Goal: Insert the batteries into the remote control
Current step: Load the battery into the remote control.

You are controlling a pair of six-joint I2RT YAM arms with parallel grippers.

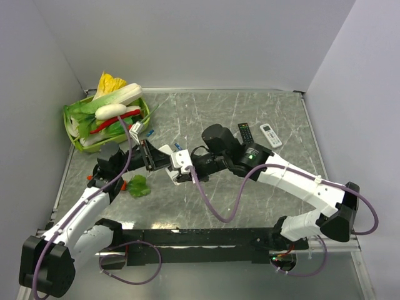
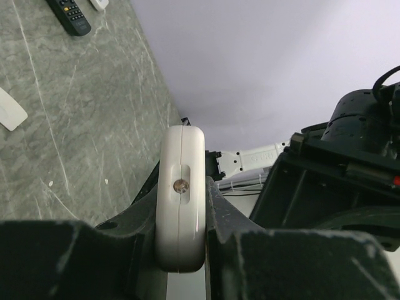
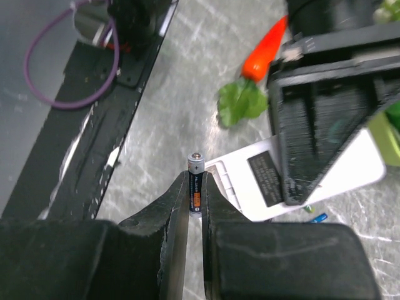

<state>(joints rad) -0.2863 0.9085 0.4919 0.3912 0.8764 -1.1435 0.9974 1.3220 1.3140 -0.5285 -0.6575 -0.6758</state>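
As the remote [image 2: 181, 187] is held in the left hand [image 2: 181, 240], a battery [image 3: 195, 181] pinched in the right hand [image 3: 195, 201] is to be aligned for insertion.

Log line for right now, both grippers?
left gripper: shut on remote control | right gripper: shut on battery | battery: beside remote control, not inserted

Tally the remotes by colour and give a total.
Black: 1, the black remote.
White: 2, the white remote beside it and the remote control clamped in the left gripper, white side showing.
Total: 3
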